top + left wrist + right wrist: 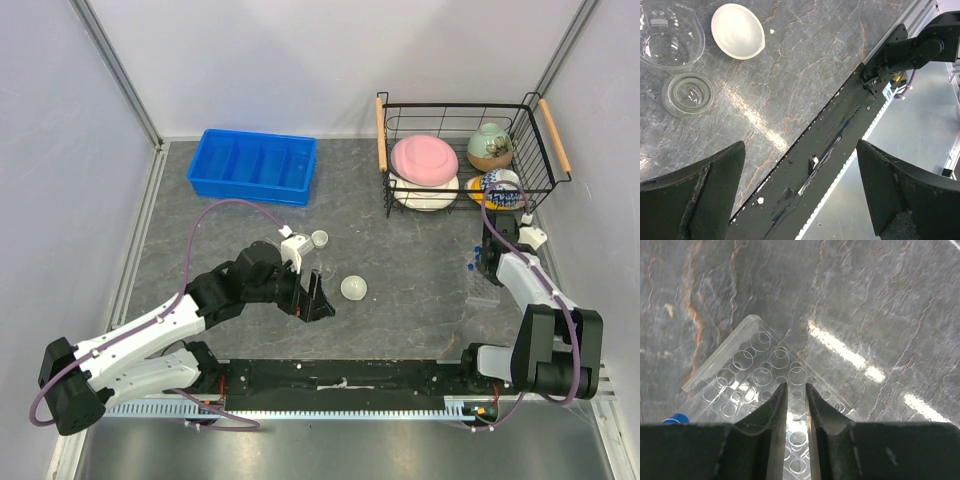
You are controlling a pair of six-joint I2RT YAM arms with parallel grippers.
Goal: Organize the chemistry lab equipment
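Grey marbled tabletop (pixel 420 300), pale walls (pixel 330 60); white dish (pixel 354 288) mid-table, blue tray (pixel 254 165) at back

White dish (pixel 737 31) sits beside glass beaker (pixel 671 35); clear rack (pixel 755 375) lies apart, probably flat.

Plenty of bare worktop (pixel 420 310) across centre and lower centre of the top view. Blocked at upper right by wire basket (pixel 386 150), at upper left by blue tray (pixel 250 190). Crowded left of centre: white dish (pixel 354 288) just beside wide-spread left pincer (pixel 315 300), small round vessel (pixel 319 239) near above. Glass beaker (pixel 670 40) and small glass dish (pixel 688 94) at upper left of left wrist view. Narrowed at right edge by clear rack (pixel 483 288) and blue-capped tubes (pixel 473 262) under right arm (pixel 520 280). Closed off along the bottom by black base rail (pixel 340 378).
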